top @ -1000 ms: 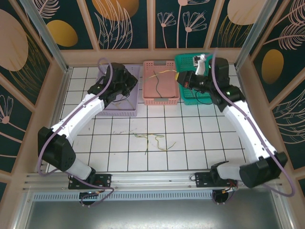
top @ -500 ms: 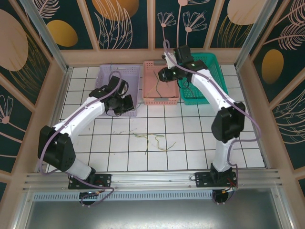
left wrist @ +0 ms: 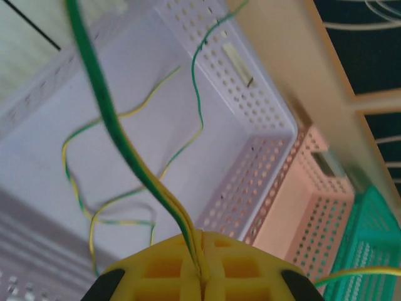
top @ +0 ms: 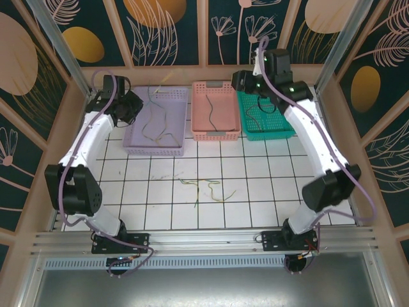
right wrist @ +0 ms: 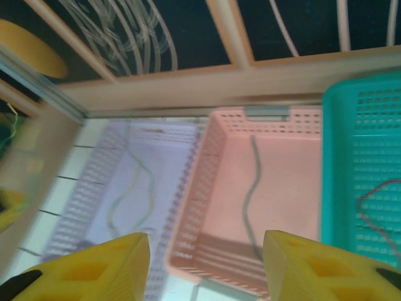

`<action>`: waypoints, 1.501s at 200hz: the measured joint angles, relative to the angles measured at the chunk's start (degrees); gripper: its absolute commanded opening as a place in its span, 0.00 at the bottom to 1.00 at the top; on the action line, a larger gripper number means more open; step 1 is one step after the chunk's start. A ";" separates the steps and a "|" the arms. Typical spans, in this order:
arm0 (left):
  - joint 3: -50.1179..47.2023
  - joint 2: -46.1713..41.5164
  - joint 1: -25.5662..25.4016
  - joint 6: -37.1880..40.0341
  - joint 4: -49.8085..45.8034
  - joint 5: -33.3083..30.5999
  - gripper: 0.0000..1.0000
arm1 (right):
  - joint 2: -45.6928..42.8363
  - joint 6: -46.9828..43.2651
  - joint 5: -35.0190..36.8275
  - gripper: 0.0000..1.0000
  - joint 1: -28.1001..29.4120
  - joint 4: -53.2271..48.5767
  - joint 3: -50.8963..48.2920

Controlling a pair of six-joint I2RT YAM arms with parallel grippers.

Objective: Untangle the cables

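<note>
My left gripper (left wrist: pixel 202 276) is shut on a green-and-yellow cable (left wrist: pixel 119 138) that runs from the jaws up and away. In the top view that gripper (top: pixel 135 106) hovers at the back left of the lilac basket (top: pixel 182 109). Inside this basket lies a looping green-yellow cable (top: pixel 156 125). My right gripper (right wrist: pixel 207 263) is open and holds nothing; it hangs over the back of the pink basket (top: pixel 199 102), near the green basket (top: pixel 281 131). A dark cable (right wrist: pixel 250 188) lies in the pink basket. Several tangled cables (top: pixel 206 188) rest on the tiled table.
A reddish cable (right wrist: pixel 376 210) lies in the green basket (right wrist: pixel 351 157). The three baskets stand side by side along the back wall (top: pixel 204 73). Wooden frame posts (top: pixel 77 121) close in both sides. White tiles (top: pixel 268 185) stretch in front of the baskets.
The right gripper has opened and pulled back from over the pink basket toward the rear. The left gripper has swung from the lilac basket's front to its back left corner.
</note>
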 measured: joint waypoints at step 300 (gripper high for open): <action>-22.86 -18.60 -21.64 -8.24 18.25 -34.86 0.00 | -3.28 99.86 12.55 0.72 23.37 53.96 -31.26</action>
